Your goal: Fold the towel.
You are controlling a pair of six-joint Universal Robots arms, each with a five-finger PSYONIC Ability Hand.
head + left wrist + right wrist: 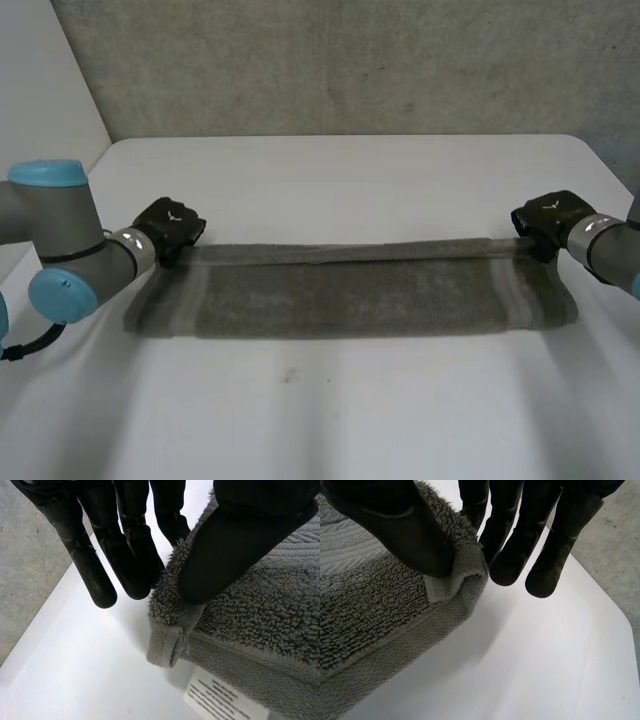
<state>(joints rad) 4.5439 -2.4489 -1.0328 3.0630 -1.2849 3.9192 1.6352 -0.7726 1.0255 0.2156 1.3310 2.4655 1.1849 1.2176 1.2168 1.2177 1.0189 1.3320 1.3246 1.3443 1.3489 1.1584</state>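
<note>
A grey towel (pixel 350 298) lies stretched across the table, its far long edge raised and pulled taut between my two hands. My left hand (pixel 168 228) pinches the far left corner of the towel (pixel 172 630) between its thumb (pixel 235 545) and fingers (pixel 130 555). A white care label (pixel 225 700) shows under that corner. My right hand (pixel 545 220) pinches the far right corner of the towel (pixel 460 580) between its thumb (pixel 400 525) and fingers (pixel 515 545). The near long edge rests flat on the table.
The white table (pixel 330 420) spreads wide in front of the towel and behind it. A grey concrete wall (pixel 350 60) rises behind the table's far edge. The table's left edge runs close to my left arm (pixel 60 250).
</note>
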